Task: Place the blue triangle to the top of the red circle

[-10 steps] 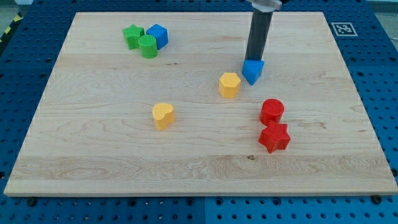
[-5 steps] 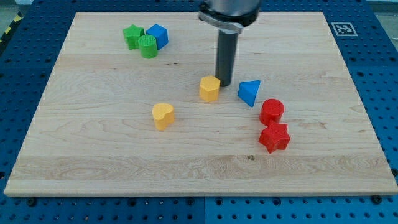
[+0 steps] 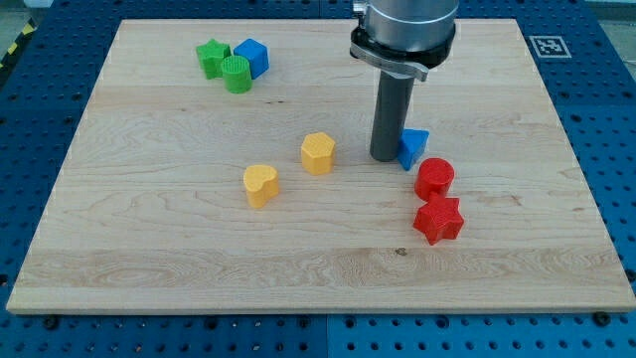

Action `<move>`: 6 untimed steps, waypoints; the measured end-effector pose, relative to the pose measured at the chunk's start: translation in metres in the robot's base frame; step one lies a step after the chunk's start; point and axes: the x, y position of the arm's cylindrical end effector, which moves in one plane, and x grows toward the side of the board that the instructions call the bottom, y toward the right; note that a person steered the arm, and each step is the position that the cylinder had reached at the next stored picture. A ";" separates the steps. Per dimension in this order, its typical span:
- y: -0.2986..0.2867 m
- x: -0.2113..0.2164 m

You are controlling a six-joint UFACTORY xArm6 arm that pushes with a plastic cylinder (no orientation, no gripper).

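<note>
The blue triangle point(image 3: 413, 147) lies on the wooden board point(image 3: 179, 239), just above and slightly left of the red circle point(image 3: 434, 179), nearly touching it. My tip point(image 3: 386, 157) stands right against the blue triangle's left side, hiding part of it. The red circle sits at the view's right of centre.
A red star point(image 3: 438, 220) lies just below the red circle. A yellow hexagon point(image 3: 317, 153) is left of my tip and a yellow heart point(image 3: 260, 185) further left and lower. A green star point(image 3: 212, 57), green cylinder point(image 3: 237, 75) and blue cube point(image 3: 252, 57) cluster at the top left.
My tip moved down and to the right, onto the blue triangle's left side. The triangle shifted slightly right toward the red circle. The yellow hexagon slid left and a little down.
</note>
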 end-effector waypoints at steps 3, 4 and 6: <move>0.012 0.000; 0.015 0.000; 0.017 0.000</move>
